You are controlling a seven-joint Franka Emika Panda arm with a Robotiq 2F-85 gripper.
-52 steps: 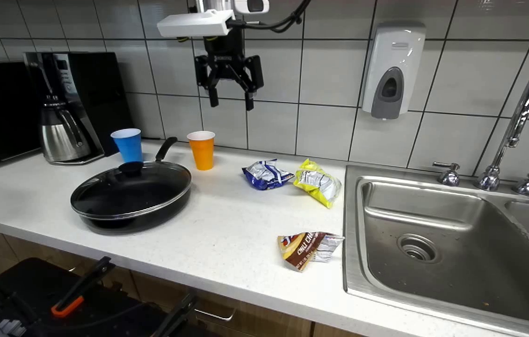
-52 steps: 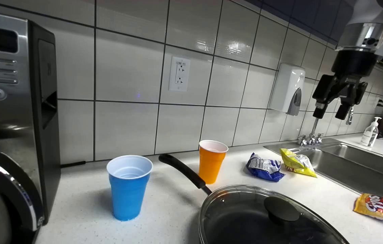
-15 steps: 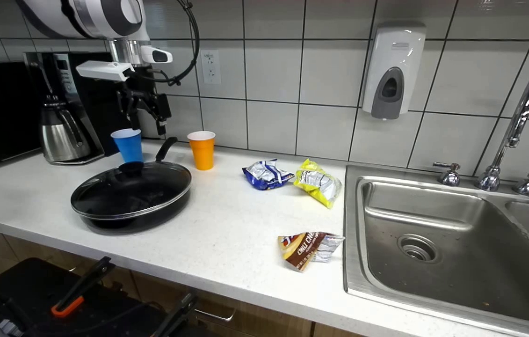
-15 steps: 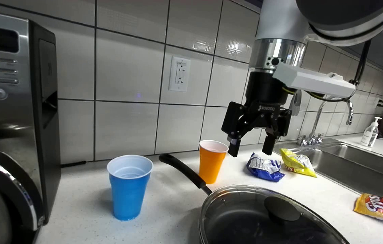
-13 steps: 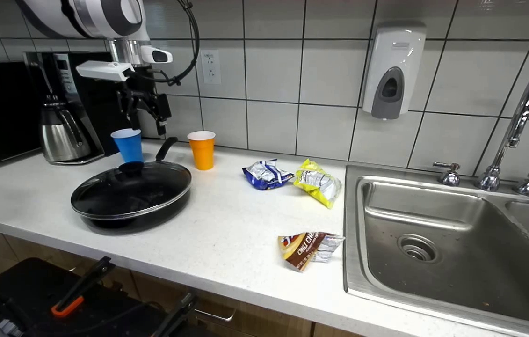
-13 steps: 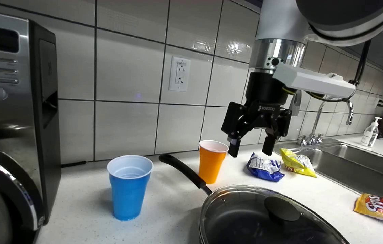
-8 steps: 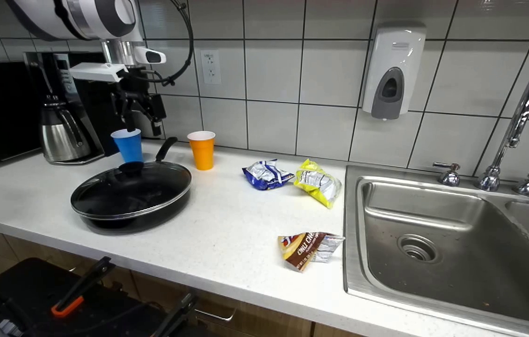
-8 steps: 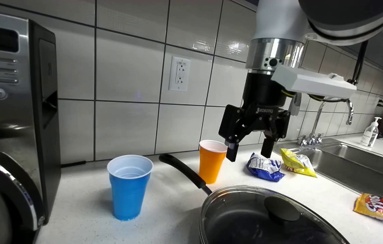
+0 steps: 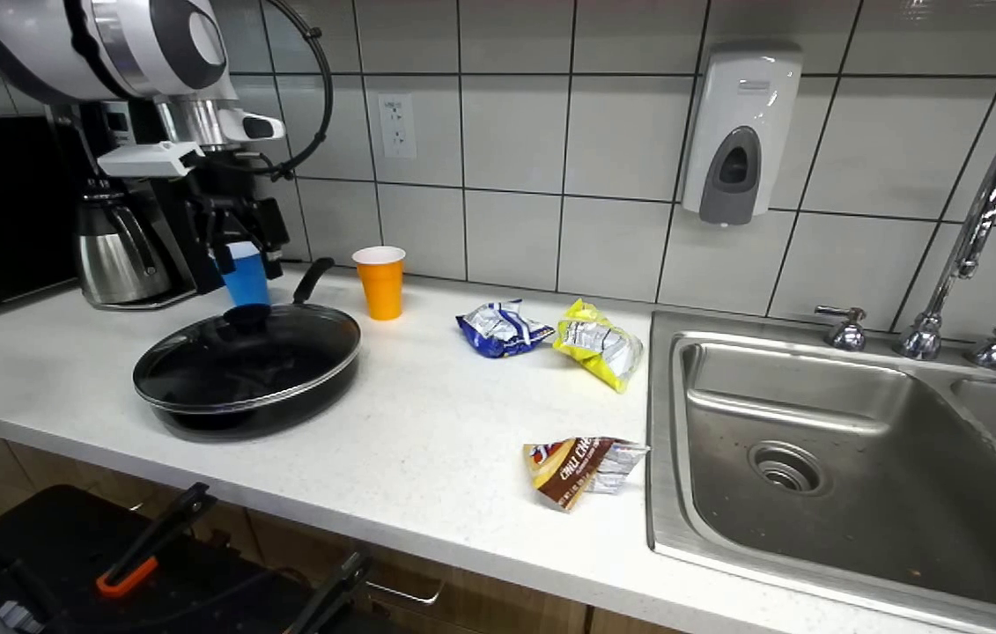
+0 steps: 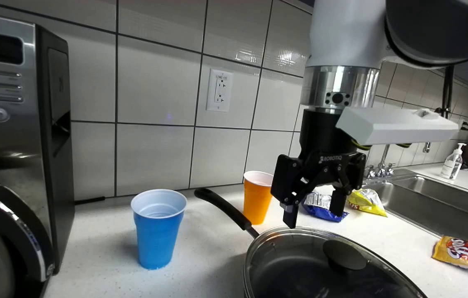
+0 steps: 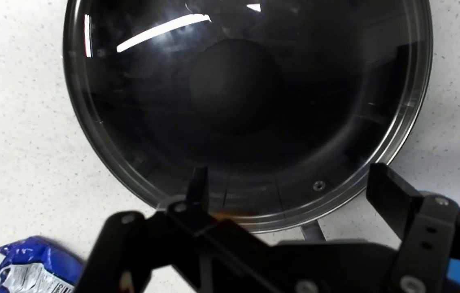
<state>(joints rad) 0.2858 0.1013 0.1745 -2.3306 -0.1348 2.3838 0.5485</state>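
We record one claw (image 10: 313, 213), its fingers (image 10: 290, 215) spread wide and holding nothing, suspended above the far part of the pan, near the handle. One black pan (image 9: 255, 423), at left on the white bench (image 9: 427, 458), topped by a glass lid (image 9: 295, 352) with a round knob (image 10: 344, 254); its handle (image 10: 221, 207) runs toward the far wall (image 9: 515, 233). One blue cup (image 10: 157, 236), upright, left of the handle; one orange cup (image 9: 380, 289), upright, right of it. One blue bag (image 9: 504, 330) and one yellow bag (image 9: 599, 343), side by side, right of the orange cup. One brown bag (image 9: 577, 467), lying nearer, beside the left rim of the steel sink (image 9: 667, 440). We further list a chrome tap (image 9: 979, 220) at the sink's far side, a soap dispenser (image 9: 740, 123) on the wall and, at far left, a coffee maker (image 10: 18, 132) with a metal jug (image 9: 114, 264).
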